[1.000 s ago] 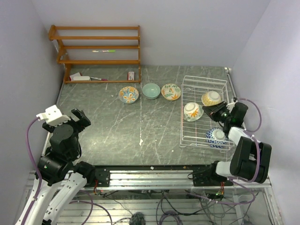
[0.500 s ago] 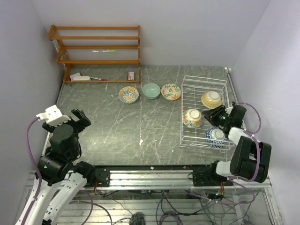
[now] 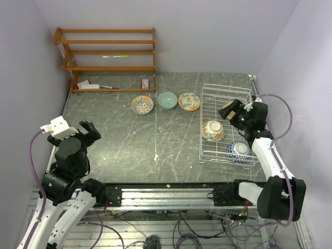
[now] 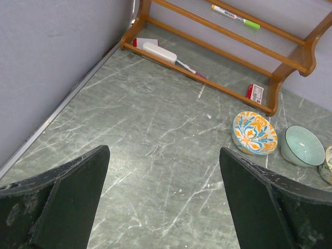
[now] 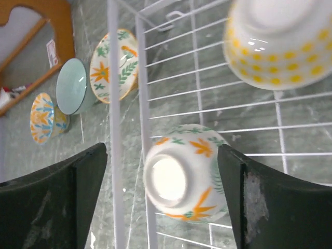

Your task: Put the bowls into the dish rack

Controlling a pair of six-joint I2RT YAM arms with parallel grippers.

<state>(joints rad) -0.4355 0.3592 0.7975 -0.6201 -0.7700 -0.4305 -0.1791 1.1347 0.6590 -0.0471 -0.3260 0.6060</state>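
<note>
The white wire dish rack (image 3: 226,85) (image 5: 116,129) stands at the right of the table. Inside it an orange-flowered bowl (image 3: 212,130) (image 5: 181,176) lies foot-up, a yellow-dotted bowl (image 3: 226,109) (image 5: 280,41) sits behind it, and a blue-patterned bowl (image 3: 239,150) sits at the near end. Three bowls stand in a row on the table: blue-and-orange (image 3: 142,105) (image 4: 253,133) (image 5: 44,116), pale teal (image 3: 167,100) (image 4: 302,146) (image 5: 72,85), and orange-flowered (image 3: 189,101) (image 5: 111,65). My right gripper (image 3: 233,111) (image 5: 162,155) hovers open over the rack, holding nothing. My left gripper (image 3: 87,130) (image 4: 163,153) hangs open at the near left.
A wooden shelf unit (image 3: 106,57) (image 4: 218,46) stands at the far left against the wall, with a marker (image 4: 234,16) and small items on it. Walls close in on the left and right sides. The rack's right edge lies near the right wall.
My right gripper has opened and let go of the orange-flowered bowl, which settled foot-up in the rack. The gripper then rose a little over the rack. The left arm stayed still.
</note>
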